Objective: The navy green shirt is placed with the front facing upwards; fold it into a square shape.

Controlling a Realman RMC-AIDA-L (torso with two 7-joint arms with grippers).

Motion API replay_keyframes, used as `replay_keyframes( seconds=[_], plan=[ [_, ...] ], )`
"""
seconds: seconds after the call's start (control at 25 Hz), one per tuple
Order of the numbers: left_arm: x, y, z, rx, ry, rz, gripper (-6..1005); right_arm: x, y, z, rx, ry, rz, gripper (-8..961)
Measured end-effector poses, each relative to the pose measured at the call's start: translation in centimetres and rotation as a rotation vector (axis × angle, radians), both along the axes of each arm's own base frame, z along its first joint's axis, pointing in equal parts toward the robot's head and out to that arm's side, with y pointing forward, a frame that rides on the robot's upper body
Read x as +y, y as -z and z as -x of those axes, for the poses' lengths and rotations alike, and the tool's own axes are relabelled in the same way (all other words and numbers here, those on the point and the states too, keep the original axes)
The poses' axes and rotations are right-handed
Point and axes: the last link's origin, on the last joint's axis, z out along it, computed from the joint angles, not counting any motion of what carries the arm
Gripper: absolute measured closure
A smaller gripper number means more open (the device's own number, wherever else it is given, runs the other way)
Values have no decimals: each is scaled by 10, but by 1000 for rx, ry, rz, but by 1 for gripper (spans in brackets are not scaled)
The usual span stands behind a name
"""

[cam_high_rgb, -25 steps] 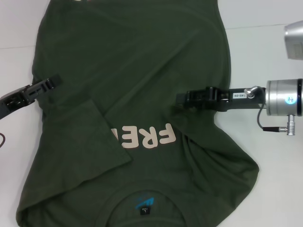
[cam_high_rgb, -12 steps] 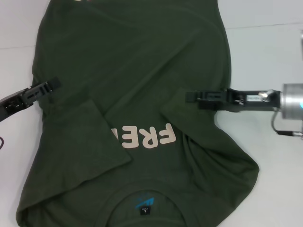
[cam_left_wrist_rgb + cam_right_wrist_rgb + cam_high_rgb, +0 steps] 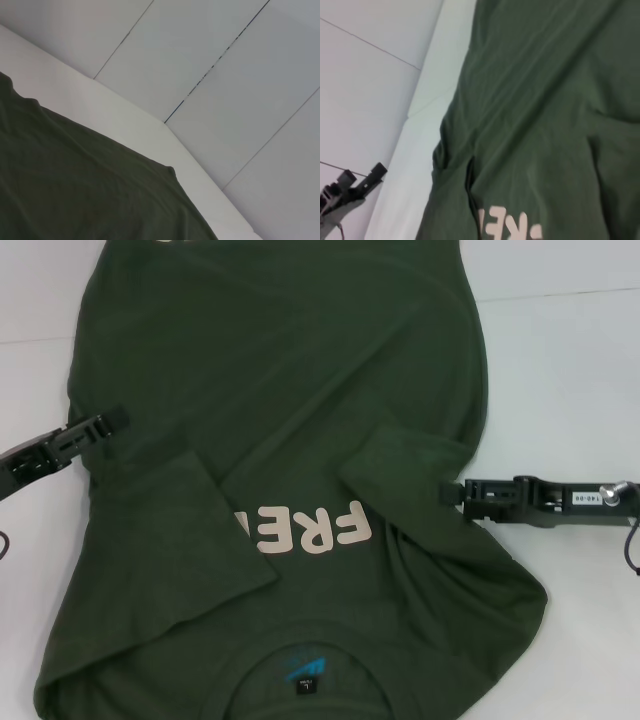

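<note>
1. Navy green shirt (image 3: 290,440), a large dark olive cotton T-shirt, is spread flat on the white desk (image 3: 560,370), front up, with the collar and its blue-and-black neck label (image 3: 305,672) at the near edge and the hem at the far edge.
2. Both short sleeves are seen folded inward onto the chest: the left sleeve (image 3: 175,540) covers part of the pale beige lettering (image 3: 315,528), and the right sleeve (image 3: 405,465) lies as a flap beside it. Judged from this, the sides are being narrowed so that a square can be formed.
3. The right pincer (image 3: 445,493) is held low and level at the shirt's right edge, just beside the folded flap; no cloth is seen between its fingers, though how wide they stand cannot be told.
4. The left pincer (image 3: 115,420) is held open above the shirt's left edge, near the sleeve fold; no cloth is held.
5. The lower body is not yet folded, so lengthwise folds are judged to remain.
</note>
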Motion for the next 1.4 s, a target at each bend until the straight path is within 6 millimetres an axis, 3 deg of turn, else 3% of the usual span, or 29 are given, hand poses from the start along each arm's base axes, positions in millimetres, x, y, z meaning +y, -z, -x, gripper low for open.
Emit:
replay_keyframes(
  seconds=[0.48, 1.12, 1.4],
  plan=[
    [-1, 3, -1, -7, 0, 6, 111, -23, -10, -21, 6, 52, 0, 125],
    [-3, 7, -1, -20, -1, 15, 110, -19, 3, -20, -12, 63, -5, 133],
    [-2, 6, -1, -20, -1, 7, 111, -18, 8, -16, -9, 49, 2, 339]
  ],
)
